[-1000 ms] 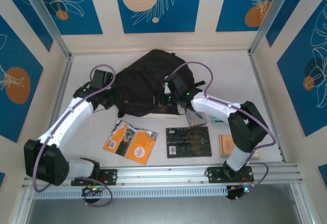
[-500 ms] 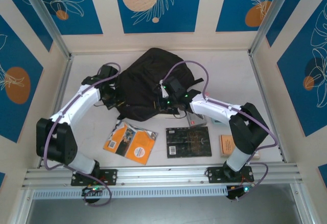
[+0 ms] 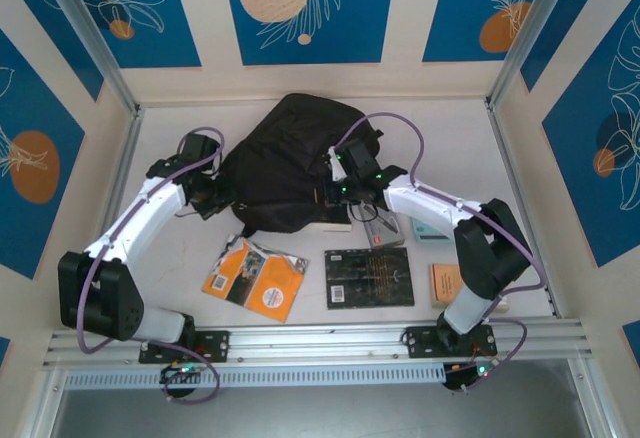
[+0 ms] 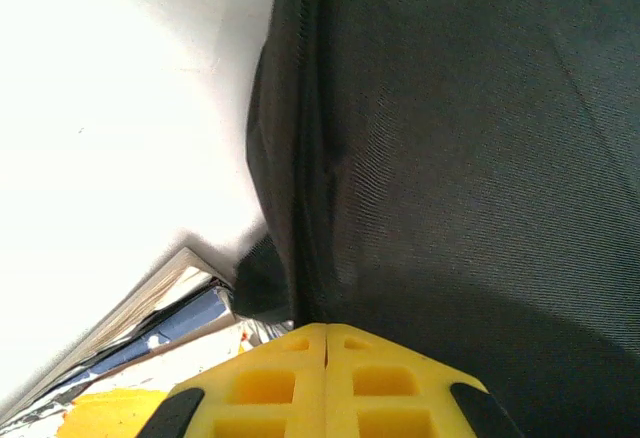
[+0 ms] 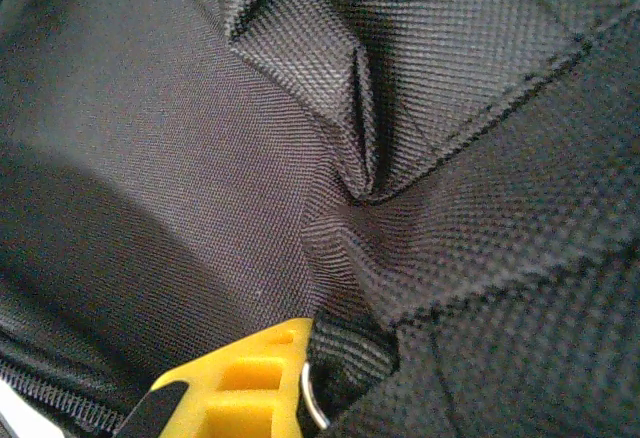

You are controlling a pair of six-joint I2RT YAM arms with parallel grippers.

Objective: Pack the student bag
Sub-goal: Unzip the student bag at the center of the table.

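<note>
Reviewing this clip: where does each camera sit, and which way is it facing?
Top external: above and behind the bases, looking down on the table; both arms reach the student bag.
Left wrist: on that wrist, facing the bag's side; shut left fingers at bottom.
Right wrist: on that wrist, close against bag fabric; right fingers at bottom.
Shared: the black bag.

Black woven student bag [image 3: 285, 158], orange book [image 3: 255, 278], black book [image 3: 369, 277]

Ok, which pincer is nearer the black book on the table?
Right. The right pincer is at the bag's near right edge, just beyond the black book. The left pincer is at the bag's left edge, much farther from the book.
</note>
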